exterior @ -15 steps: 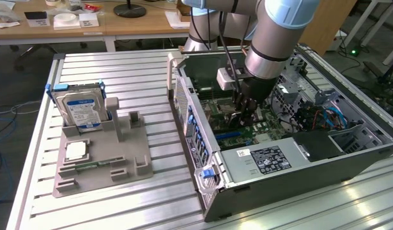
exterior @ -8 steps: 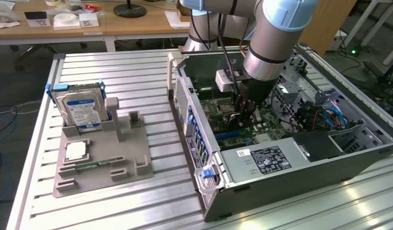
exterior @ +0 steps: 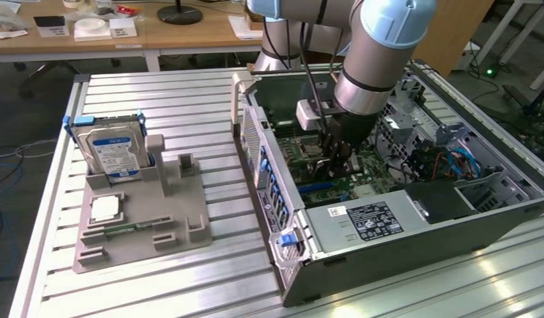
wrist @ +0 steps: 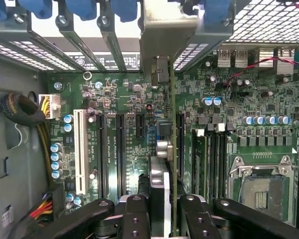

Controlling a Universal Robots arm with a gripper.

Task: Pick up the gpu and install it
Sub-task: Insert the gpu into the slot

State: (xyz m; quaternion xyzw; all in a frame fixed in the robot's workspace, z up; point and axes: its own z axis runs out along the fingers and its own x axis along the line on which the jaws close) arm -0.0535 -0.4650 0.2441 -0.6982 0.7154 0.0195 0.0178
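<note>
My gripper [exterior: 336,158] is down inside the open computer case [exterior: 484,225], just over the motherboard [exterior: 342,182]. In the wrist view its two black fingers [wrist: 134,211] are shut on the gpu [wrist: 172,149], seen edge-on as a thin dark card standing upright on the board. The card runs along a long black expansion slot [wrist: 180,134]. Its silver-gray bracket [wrist: 167,35] stands against the case's rear slot openings. I cannot tell whether the card's edge is fully down in the slot.
A white expansion slot [wrist: 80,149] and the CPU socket [wrist: 261,186] flank the card. The power supply [exterior: 369,222] sits at the case's near end. On the exterior view's left, a grey fixture [exterior: 139,218] holds the blue-labelled hard drive [exterior: 117,152].
</note>
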